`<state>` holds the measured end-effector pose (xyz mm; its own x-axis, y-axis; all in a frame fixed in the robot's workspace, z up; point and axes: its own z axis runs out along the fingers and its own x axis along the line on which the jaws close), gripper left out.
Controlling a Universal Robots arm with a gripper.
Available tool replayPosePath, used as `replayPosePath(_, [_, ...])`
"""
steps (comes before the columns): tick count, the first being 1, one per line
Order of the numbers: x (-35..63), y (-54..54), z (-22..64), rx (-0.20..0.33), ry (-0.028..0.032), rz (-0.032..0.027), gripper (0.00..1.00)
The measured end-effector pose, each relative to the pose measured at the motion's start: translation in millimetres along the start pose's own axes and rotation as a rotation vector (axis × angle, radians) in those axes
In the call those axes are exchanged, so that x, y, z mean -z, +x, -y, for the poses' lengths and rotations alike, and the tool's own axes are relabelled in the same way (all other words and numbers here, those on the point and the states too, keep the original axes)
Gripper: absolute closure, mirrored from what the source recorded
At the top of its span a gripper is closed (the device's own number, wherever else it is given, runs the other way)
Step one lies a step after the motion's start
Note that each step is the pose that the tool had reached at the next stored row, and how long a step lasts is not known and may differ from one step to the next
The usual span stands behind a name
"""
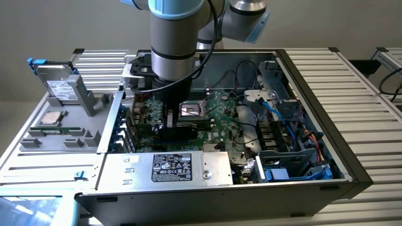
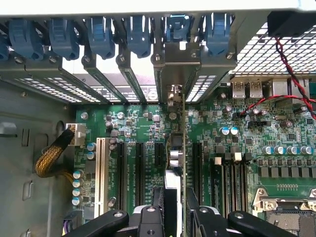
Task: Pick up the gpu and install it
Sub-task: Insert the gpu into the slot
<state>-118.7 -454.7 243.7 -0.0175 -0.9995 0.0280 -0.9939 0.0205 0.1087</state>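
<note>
The gpu (image 2: 183, 143) shows edge-on in the wrist view as a thin green card standing upright over the motherboard's (image 2: 237, 148) expansion slots (image 2: 139, 168). Its silver bracket (image 2: 178, 64) sits against the case's rear slot openings. My gripper (image 2: 181, 210) is shut on the card's upper edge, one finger on each face. In the exterior view the gripper (image 1: 164, 121) reaches down into the open computer case (image 1: 314, 155), and the gpu's black cooler block (image 1: 169, 132) sits low over the motherboard (image 1: 220, 117). I cannot tell whether the card is seated in a slot.
A silver hard drive (image 1: 63, 87) with a white label stands on a grey fixture at the exterior view's left. The power supply (image 1: 166, 167) fills the case's near side. The CPU socket (image 1: 191, 109), blue cables (image 1: 283, 117) and blue slot latches (image 2: 98, 34) crowd around.
</note>
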Motion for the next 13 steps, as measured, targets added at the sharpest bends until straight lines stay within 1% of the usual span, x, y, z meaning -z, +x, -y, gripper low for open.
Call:
replayPosePath(8, [-2.0,-0.3,0.1,0.003,0.0002,-0.0004,0.72])
replayPosePath(13, [-2.0,-0.2,0.2,0.004,0.0004,0.0006,0.72])
